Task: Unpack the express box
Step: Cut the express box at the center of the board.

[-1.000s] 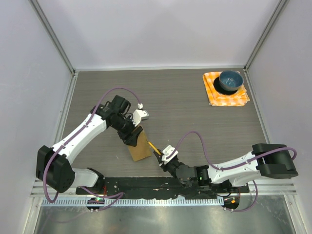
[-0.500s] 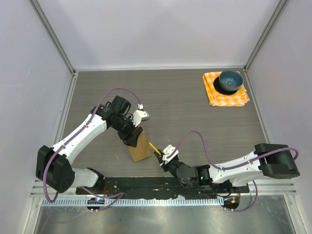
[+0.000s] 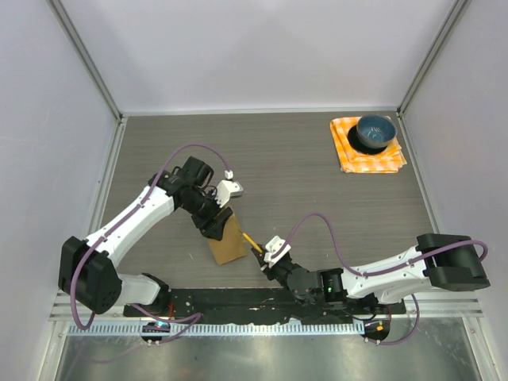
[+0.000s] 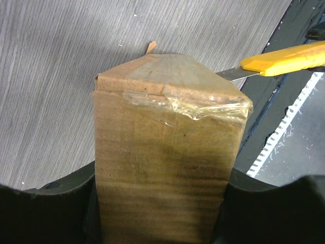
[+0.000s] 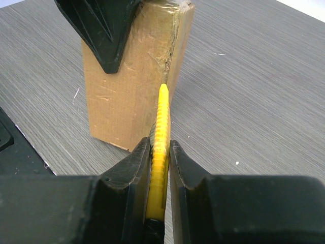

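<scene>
Right now the express box (image 3: pixel 227 240) is held in the air above the grey worktop (image 3: pixel 317 190), over its near-left part close to the front edge and between the two arms. The left pincer (image 3: pixel 215 225) comes down onto the upper part of the box and clamps it, one dark finger (image 4: pixel 45 208) pressed against each broad brown side. Seen from the left wrist, the free end of the box shows folded flaps sealed by a strip of clear tape (image 4: pixel 195 108) that looks wrinkled and torn along the edge. The right pincer (image 5: pixel 160 148) is narrowed onto a yellow utility knife (image 5: pixel 162 114), its two black fingers (image 5: pixel 133 168) squeezing the handle from both sides. The knife points away from the right wrist toward the box, and its thin metal blade (image 4: pixel 231 74) reaches the narrow side of the box near a corner seam; whether the blade has entered the cardboard cannot be told. Well apart from all this, in the far right corner of the worktop, a blue bowl (image 3: pixel 375 132) sits on an orange checked cloth (image 3: pixel 390 159).
</scene>
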Robot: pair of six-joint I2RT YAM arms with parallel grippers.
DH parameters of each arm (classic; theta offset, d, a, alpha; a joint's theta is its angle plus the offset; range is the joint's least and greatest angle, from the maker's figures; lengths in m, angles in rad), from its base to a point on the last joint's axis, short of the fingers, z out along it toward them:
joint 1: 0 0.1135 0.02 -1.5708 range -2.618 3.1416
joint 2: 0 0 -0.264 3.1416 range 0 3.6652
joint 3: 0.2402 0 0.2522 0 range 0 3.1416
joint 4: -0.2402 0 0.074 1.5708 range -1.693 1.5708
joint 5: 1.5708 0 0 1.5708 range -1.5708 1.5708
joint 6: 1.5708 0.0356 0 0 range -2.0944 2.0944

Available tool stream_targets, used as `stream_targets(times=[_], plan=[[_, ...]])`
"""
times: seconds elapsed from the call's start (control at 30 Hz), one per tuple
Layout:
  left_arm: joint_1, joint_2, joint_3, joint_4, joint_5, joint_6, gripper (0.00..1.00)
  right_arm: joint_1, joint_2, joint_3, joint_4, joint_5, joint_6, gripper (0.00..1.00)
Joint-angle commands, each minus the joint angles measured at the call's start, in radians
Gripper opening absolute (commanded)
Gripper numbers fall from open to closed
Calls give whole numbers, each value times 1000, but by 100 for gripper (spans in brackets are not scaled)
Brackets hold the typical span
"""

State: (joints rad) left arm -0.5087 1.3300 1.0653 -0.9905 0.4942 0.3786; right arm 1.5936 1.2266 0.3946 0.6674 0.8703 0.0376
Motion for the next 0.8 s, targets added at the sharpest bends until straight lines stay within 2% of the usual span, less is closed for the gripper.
stream_targets(times=[0.0,0.77], plan=[[-5,-29,1,7,30,6,0,-4,-39,6,2,10,21,1],[-13,-37,-8,19,29,-4,0,-4,-27,3,3,-7,44,1]])
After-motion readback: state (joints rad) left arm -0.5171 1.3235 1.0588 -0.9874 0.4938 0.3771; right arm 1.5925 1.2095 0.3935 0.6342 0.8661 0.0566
